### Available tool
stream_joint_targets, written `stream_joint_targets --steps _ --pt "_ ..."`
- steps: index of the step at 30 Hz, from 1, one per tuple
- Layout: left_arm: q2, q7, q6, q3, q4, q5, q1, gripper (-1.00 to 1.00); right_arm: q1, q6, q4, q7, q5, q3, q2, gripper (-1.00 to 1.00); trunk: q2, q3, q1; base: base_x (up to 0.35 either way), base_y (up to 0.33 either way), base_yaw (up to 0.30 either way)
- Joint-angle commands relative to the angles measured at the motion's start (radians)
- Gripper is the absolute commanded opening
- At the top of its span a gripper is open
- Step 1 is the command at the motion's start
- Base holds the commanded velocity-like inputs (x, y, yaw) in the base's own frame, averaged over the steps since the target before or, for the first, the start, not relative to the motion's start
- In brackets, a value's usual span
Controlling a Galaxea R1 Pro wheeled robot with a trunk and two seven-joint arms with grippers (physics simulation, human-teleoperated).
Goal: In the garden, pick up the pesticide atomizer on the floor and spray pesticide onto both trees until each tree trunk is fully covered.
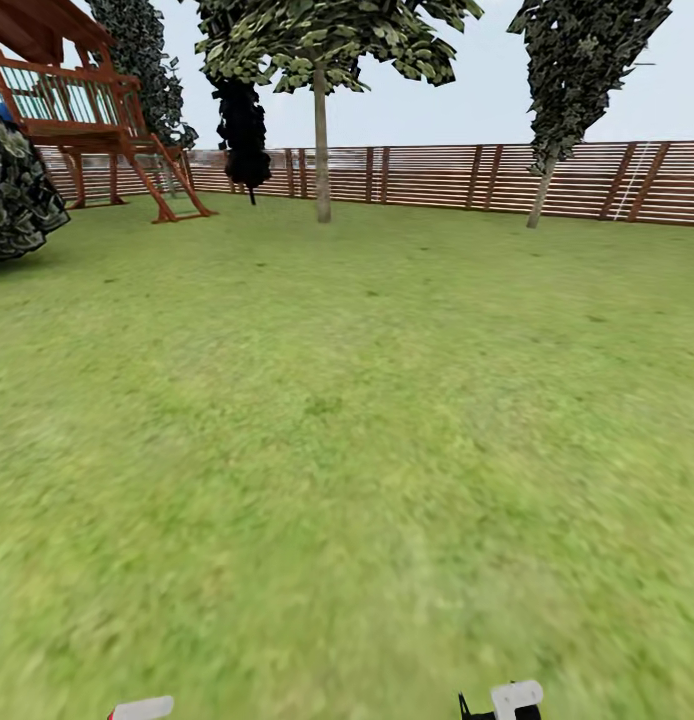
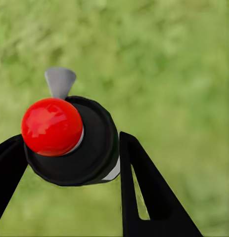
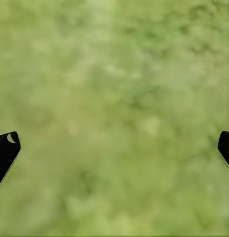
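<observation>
While I look down my left wrist camera, the left gripper is pinching the atomizer: its black fingers press on either side of the black cap, with the red button and a small grey nozzle facing the lens and blurred grass behind. My right gripper is spread wide and holds nothing; only its two black fingertips show at the sides of its wrist view, over bare lawn. From the head camera, white bits of both arms peek in at the near edge, and then the lawn stretches away. Far across it stands a tree with a pale straight trunk, well apart from me. Further right, near the slat fence, a second tree leans on a thinner stem. At the far left is a wooden play tower and a dark shrub. I judge the pick-up is done; the drive to the trees and all the spraying are left, since neither trunk is within reach.
</observation>
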Motion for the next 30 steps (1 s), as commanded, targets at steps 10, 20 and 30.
stream_joint_targets --steps 10,20,30 --pt "0.000 0.000 0.000 0.000 0.001 0.000 0.000 -1.00 0.000 0.000 0.000 0.000 0.000 0.000 0.000 1.00 0.000 0.000 0.000 0.340 0.000 0.000" --pt "0.000 0.000 0.001 0.000 0.001 0.000 0.000 -1.00 0.000 0.000 0.000 0.000 0.000 0.000 0.000 1.00 0.000 0.000 0.000 0.340 0.000 0.000" --pt "0.000 0.000 0.001 0.000 0.001 0.000 0.000 -1.00 0.000 0.000 0.000 0.000 0.000 0.000 0.000 1.00 0.000 0.000 0.000 0.340 0.000 0.000"
